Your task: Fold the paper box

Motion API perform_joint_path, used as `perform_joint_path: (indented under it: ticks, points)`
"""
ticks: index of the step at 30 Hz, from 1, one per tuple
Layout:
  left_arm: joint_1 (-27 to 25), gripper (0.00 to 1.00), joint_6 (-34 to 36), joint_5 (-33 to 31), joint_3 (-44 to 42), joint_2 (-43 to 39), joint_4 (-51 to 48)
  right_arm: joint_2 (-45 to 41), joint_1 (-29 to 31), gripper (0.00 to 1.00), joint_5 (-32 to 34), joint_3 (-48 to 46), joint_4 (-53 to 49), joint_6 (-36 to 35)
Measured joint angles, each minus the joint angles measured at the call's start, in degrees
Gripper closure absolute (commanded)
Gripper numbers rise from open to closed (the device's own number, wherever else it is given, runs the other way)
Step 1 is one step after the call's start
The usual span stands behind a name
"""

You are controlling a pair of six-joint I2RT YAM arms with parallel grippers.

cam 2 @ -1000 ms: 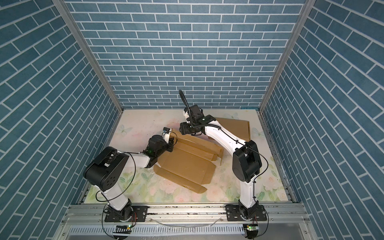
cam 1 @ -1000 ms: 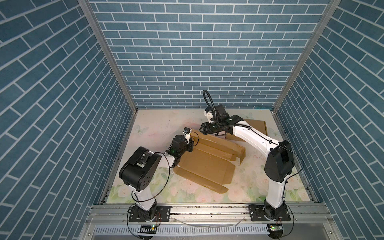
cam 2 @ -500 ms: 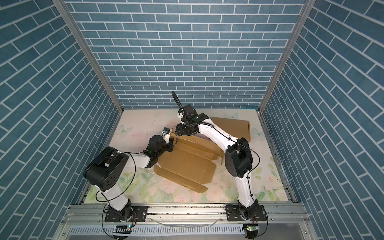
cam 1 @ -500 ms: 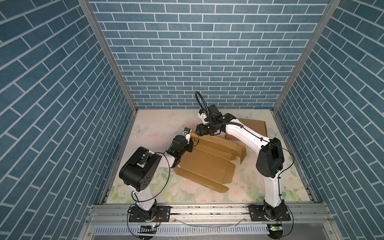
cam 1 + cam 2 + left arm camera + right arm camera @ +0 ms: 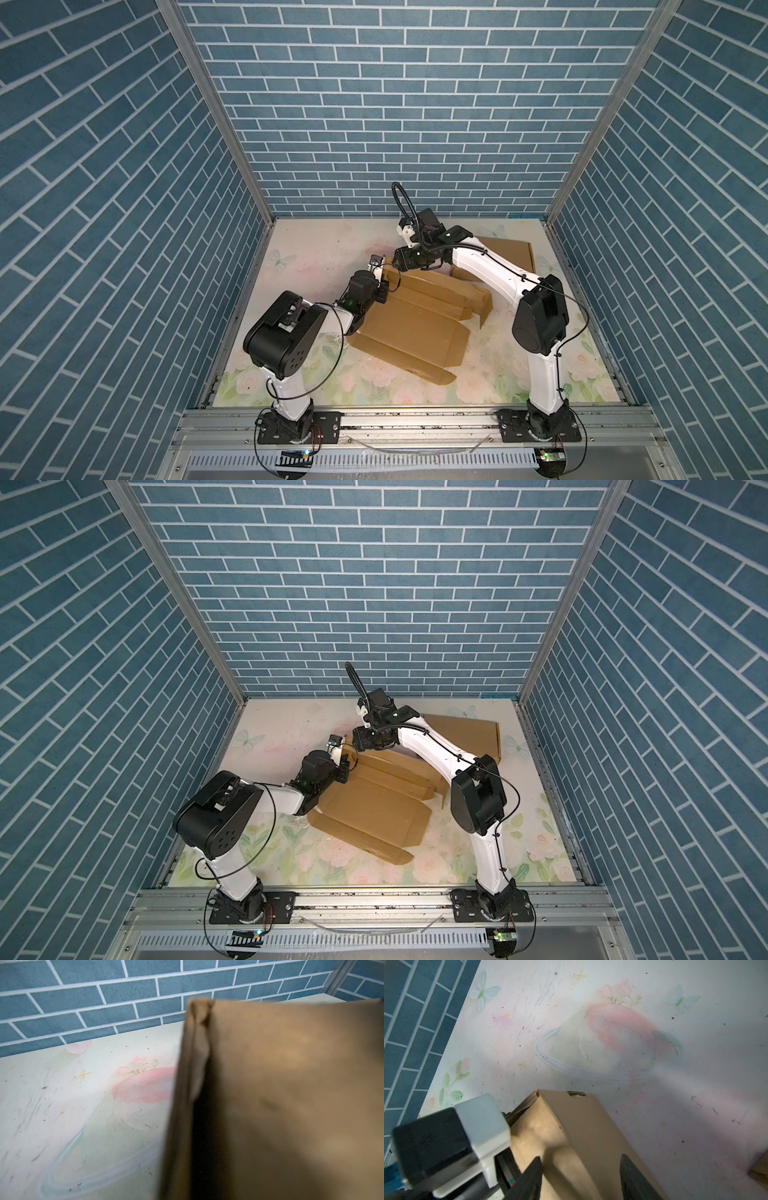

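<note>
Paper box [image 5: 411, 328], part-folded, lies on the surface [image 5: 316, 249] with its far long wall raised. Left gripper [image 5: 385, 286] sits at the box's far-left corner, closed tight on the raised edge. Right gripper [image 5: 581, 1157] hangs over the same corner, jaws partly apart astride the folded wall; contact not discernible.

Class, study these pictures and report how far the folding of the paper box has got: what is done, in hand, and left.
Done: the far wall of the paper box is folded up. In hand: the left tool is shut, seemingly pinching that wall's end, while the right tool stands open astride it. Left: the near flap lies flat, so no closed box yet.
</note>
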Motion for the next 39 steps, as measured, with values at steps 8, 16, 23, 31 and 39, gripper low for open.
perform_joint_path:
  ticks: [8,16,23,31,39]
  points:
    - [-0.7,1.0,-0.1,-6.9,-2.4,-0.2,3.4,-7.6,-3.3,0.37,0.8,-4.9,-0.3,1.3]
    - [-3.3,1.0,-0.5,-16.0,-8.4,-3.5,6.5,-34.4,-8.6,0.34,12.0,-22.5,-3.8,13.3]
    - [-3.8,1.0,-0.6,-18.6,-9.4,-4.0,7.3,-37.4,-8.8,0.29,10.8,-28.9,-7.4,20.9]
    - [-4.4,1.0,-0.6,-19.9,-10.7,-3.9,9.1,-30.4,-9.4,0.28,5.8,-29.0,-5.9,23.7]
    - [-4.6,1.0,-0.6,-20.1,-11.0,-3.5,10.3,-26.6,-9.7,0.29,2.6,-29.0,-2.2,25.4]
